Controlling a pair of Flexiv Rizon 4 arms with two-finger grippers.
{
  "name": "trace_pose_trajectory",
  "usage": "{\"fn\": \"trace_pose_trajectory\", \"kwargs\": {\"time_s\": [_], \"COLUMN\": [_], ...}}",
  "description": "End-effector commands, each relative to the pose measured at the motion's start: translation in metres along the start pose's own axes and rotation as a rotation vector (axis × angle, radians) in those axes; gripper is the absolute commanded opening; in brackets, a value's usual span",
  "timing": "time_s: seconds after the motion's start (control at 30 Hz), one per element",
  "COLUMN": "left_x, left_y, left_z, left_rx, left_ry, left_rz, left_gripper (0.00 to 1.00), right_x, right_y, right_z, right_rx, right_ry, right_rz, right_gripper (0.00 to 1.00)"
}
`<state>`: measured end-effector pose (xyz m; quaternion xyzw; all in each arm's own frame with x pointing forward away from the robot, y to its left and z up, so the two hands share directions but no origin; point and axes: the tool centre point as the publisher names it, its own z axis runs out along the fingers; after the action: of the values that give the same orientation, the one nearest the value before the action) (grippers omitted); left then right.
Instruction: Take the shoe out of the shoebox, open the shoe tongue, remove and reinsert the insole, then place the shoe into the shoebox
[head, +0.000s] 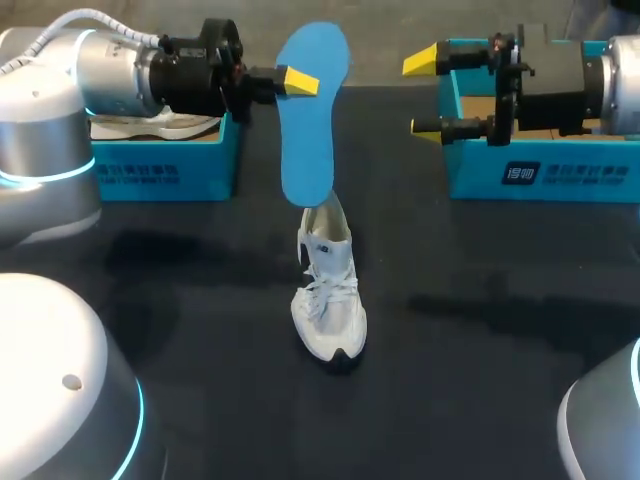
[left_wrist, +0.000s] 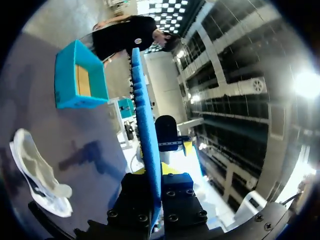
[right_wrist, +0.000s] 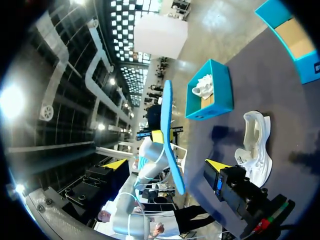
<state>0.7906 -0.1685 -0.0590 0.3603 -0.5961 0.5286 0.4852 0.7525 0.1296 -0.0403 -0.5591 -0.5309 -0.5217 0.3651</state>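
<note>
Insole (head: 308, 130) hides the left gripper's (head: 293, 80) far finger.

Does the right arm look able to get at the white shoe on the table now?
Probably yes: the right gripper is open and empty, and bare table lies between it and the white shoe. The left gripper holds the blue insole raised.

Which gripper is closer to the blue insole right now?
Left. The left gripper is shut on the blue insole near its upper end; the right gripper is open, apart from it, by the right shoebox.
</note>
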Motion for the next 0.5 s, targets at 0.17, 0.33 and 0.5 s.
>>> {"fn": "trace_pose_trajectory", "kwargs": {"time_s": [0.17, 0.33, 0.5], "left_x": [0.0038, 0.0038, 0.0009], "left_y": [-0.002, -0.002, -0.0014], "left_z": [-0.0019, -0.0019, -0.0044], "left_rx": [0.033, 0.033, 0.037], "left_ry": [-0.117, -0.117, 0.031], "left_rz": [0.391, 0.391, 0.462], "left_gripper": [0.0, 0.0, 0.0], "right_x": [0.0007, 0.0007, 0.0007], "right_y": [0.0015, 0.0015, 0.0015], "right_z": [0.003, 0.003, 0.003], "right_rx": [0.0, 0.0, 0.0], "right_ry": [-0.001, -0.001, -0.001], "right_rz": [0.001, 0.001, 0.001], "right_gripper": [1.0, 1.0, 1.0]}}
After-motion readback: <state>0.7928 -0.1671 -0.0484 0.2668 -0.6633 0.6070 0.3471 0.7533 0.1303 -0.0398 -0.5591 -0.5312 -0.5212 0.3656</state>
